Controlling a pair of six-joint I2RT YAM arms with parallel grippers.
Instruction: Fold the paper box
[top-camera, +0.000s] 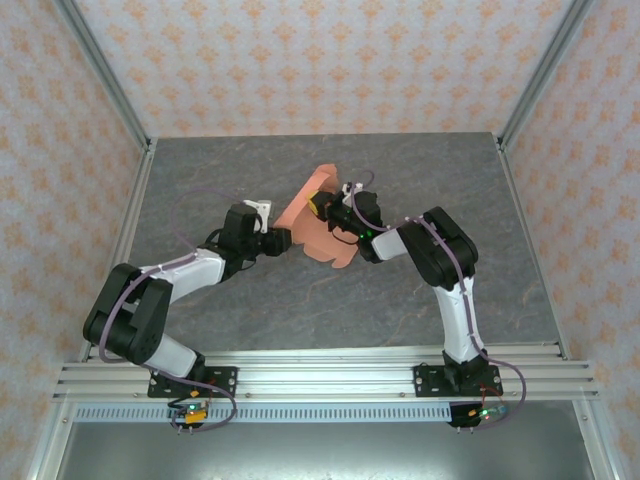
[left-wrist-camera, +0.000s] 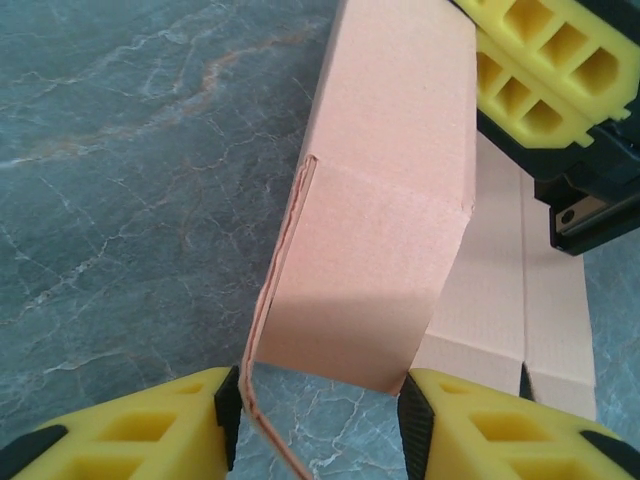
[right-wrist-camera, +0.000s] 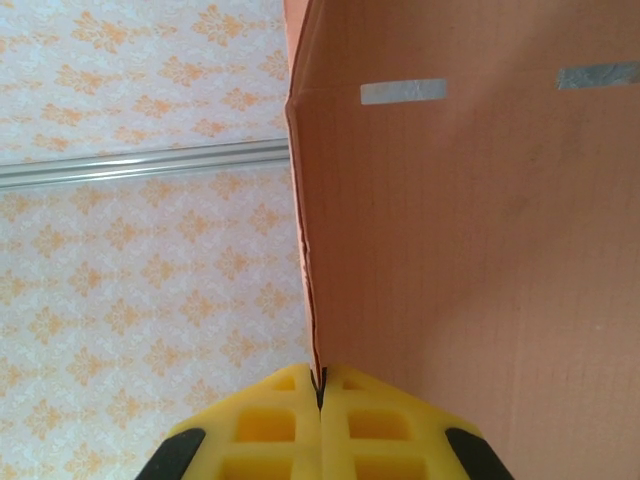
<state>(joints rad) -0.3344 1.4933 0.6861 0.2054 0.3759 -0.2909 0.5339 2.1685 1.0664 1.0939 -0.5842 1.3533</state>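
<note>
salmon paper box (top-camera: 322, 243) part-folded, centre of frame on grey tabletop (top-camera: 300, 310), right end effector (right-wrist-camera: 320, 385) clamped on its card edge, left end effector (left-wrist-camera: 315, 415) straddling a flap, grip unclear

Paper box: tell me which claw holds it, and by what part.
The right claw is shut on a thin edge of the paper box. The left claw straddles a folded flap's end; whether it grips cannot be told.
</note>
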